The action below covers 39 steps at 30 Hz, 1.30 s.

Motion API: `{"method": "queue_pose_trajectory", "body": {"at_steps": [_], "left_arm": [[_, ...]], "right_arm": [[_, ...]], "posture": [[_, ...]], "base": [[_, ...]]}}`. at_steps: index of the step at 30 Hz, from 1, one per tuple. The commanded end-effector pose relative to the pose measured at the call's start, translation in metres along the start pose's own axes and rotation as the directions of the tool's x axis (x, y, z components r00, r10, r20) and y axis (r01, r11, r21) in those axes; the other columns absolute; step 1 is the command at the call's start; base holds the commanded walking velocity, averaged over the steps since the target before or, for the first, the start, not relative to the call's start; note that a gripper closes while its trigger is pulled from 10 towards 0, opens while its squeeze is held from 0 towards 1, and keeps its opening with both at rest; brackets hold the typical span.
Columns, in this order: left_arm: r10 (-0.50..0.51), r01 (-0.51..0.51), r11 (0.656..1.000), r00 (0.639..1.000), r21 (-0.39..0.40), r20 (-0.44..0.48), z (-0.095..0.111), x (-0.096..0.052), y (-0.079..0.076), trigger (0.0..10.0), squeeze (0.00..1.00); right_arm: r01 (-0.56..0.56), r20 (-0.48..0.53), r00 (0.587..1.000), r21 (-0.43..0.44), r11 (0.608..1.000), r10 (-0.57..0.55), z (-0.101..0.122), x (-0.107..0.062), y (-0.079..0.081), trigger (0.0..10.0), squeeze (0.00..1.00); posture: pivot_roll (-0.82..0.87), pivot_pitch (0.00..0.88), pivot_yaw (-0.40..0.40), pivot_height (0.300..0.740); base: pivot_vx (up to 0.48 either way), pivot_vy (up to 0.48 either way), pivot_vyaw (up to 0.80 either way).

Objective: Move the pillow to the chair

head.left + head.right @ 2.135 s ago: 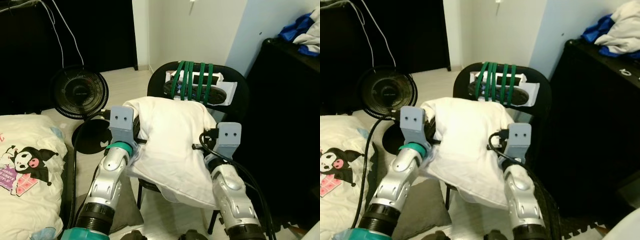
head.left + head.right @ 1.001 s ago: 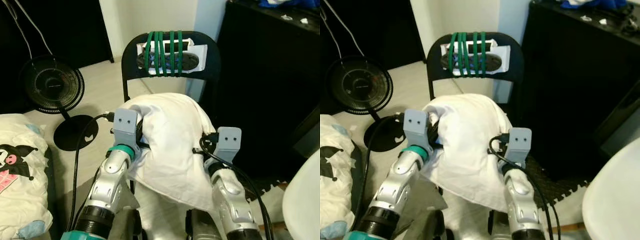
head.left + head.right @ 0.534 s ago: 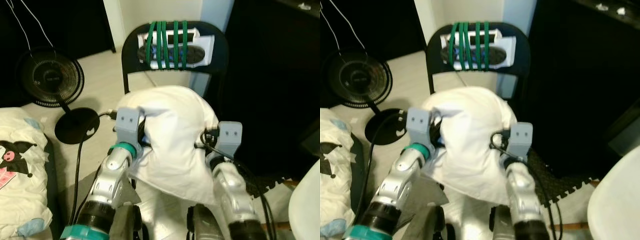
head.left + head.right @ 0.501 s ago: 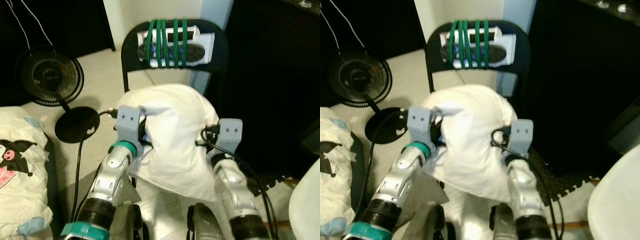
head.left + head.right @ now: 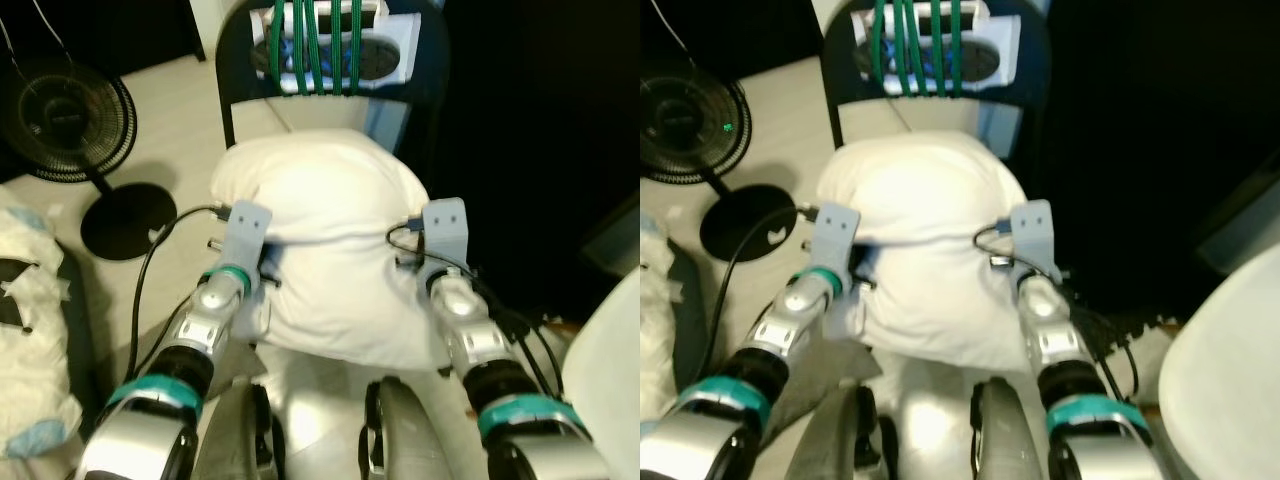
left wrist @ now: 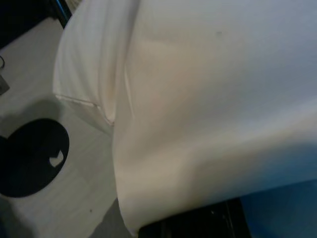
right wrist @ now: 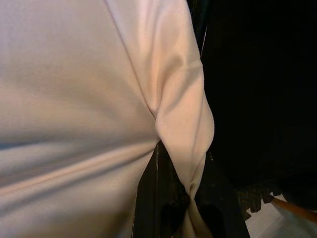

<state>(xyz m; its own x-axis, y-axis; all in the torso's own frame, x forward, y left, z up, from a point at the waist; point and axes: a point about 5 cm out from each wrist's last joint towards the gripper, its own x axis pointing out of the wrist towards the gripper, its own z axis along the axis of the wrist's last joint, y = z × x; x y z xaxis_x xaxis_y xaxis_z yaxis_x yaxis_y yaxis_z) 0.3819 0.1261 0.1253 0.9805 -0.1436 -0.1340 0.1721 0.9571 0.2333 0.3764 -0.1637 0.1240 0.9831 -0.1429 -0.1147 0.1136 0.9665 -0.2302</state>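
Right wrist view has the right gripper [image 7: 190, 196] pinching a fold of the plump white fabric pillow [image 5: 320, 240], which overhangs the black chair [image 5: 235, 70], left gripper [image 5: 262, 268] state unclear, so letting go risks a forward slide.

No word, label, brand name or number is showing clearly enough to read in any view; a small white mark is sitting on the black round base [image 5: 128, 222] of the fan [image 5: 62, 116], but it is forming no letter or digit that can be made out, and the white device [image 5: 330, 45] strapped to the chair [image 5: 232, 95] back is showing no legible print
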Motion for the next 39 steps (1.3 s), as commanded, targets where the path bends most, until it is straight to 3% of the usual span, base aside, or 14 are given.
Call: {"method": "queue_pose_trajectory", "body": {"at_steps": [1,2,5,7,14,19,22,24,27,29,31,34,39], "left_arm": [[0.118,-0.117,0.993,0.992,0.027,-0.039,-0.007,-0.002,0.029,10.0,0.0],[0.118,-0.117,0.993,0.992,0.027,-0.039,-0.007,-0.002,0.029,10.0,0.0],[0.202,-0.199,0.978,0.978,0.069,-0.05,0.002,0.001,0.051,10.0,0.0],[0.231,-0.226,0.971,0.971,0.079,-0.054,0.003,0.001,0.058,10.0,0.0],[0.309,-0.297,0.945,0.948,0.137,-0.074,0.001,-0.002,0.077,10.0,0.0],[0.299,-0.291,0.951,0.951,0.099,-0.077,0.002,-0.002,0.079,10.0,0.0],[0.038,-0.039,0.997,0.999,-0.062,-0.015,0.012,0.006,0.045,10.0,0.0],[-0.014,0.015,0.996,1.0,-0.087,0.004,0.014,0.008,0.037,10.0,0.0],[-0.257,0.263,0.959,0.964,-0.104,0.067,0.019,0.008,0.003,10.0,0.0],[-0.361,0.367,0.925,0.929,-0.095,0.081,0.019,0.006,-0.011,10.0,0.0],[-0.393,0.4,0.912,0.916,-0.091,0.086,0.019,0.005,-0.015,10.0,0.0],[-0.494,0.497,0.866,0.867,-0.05,0.062,0.014,0.002,-0.024,10.0,0.0],[-0.519,0.521,0.853,0.853,-0.032,0.047,0.012,0.001,-0.023,10.0,0.0]], "right_arm": [[0.062,-0.039,0.997,-0.031,0.998,-0.063,-0.006,0.002,-0.007,10.0,0.0],[0.062,-0.039,0.997,-0.031,0.998,-0.063,-0.006,0.002,-0.007,10.0,0.0],[0.053,-0.02,0.998,-0.022,0.998,-0.053,0.014,0.008,0.01,10.0,0.0],[0.064,-0.009,0.998,-0.006,0.998,-0.064,0.021,0.01,0.013,10.0,0.0],[0.115,0.05,0.992,0.008,0.993,-0.115,0.039,0.013,0.018,10.0,0.0],[0.152,0.083,0.985,-0.011,0.988,-0.151,0.043,0.013,0.016,10.0,0.0],[0.29,0.114,0.952,-0.05,0.956,-0.283,0.038,0.013,-0.006,10.0,0.0],[0.318,0.12,0.943,-0.061,0.946,-0.309,0.037,0.012,-0.01,10.0,0.0],[0.399,0.165,0.911,-0.122,0.909,-0.378,0.029,0.007,-0.017,10.0,0.0],[0.412,0.199,0.902,-0.138,0.9,-0.383,0.025,0.001,-0.013,10.0,0.0],[0.413,0.214,0.9,-0.144,0.899,-0.379,0.023,-0.002,-0.011,10.0,0.0],[0.406,0.269,0.894,-0.15,0.901,-0.358,0.018,-0.015,0.002,10.0,0.0],[0.384,0.299,0.895,-0.133,0.914,-0.332,0.016,-0.028,0.017,10.0,0.0]], "posture": [[-0.11,0.298,0.103,0.632],[-0.11,0.298,0.103,0.632],[-0.12,0.3,0.084,0.632],[-0.12,0.301,0.078,0.632],[-0.13,0.3,0.064,0.632],[-0.12,0.299,0.062,0.632],[-0.12,0.296,0.059,0.632],[-0.13,0.296,0.059,0.632],[-0.14,0.29,0.065,0.632],[-0.13,0.288,0.065,0.632],[-0.13,0.286,0.065,0.632],[-0.13,0.284,0.067,0.632],[-0.13,0.279,0.071,0.632]], "base": [[0.0,0.0,0.0],[0.0,0.0,0.0],[0.0,0.0,0.0],[0.0,0.0,0.0],[0.0,0.0,0.0],[0.0,0.0,0.0],[0.0,0.0,0.0],[0.0,0.0,0.0],[0.0,0.0,0.0],[0.0,0.0,0.0],[0.0,0.0,0.0],[0.0,0.0,0.0],[0.0,0.0,0.0]]}}
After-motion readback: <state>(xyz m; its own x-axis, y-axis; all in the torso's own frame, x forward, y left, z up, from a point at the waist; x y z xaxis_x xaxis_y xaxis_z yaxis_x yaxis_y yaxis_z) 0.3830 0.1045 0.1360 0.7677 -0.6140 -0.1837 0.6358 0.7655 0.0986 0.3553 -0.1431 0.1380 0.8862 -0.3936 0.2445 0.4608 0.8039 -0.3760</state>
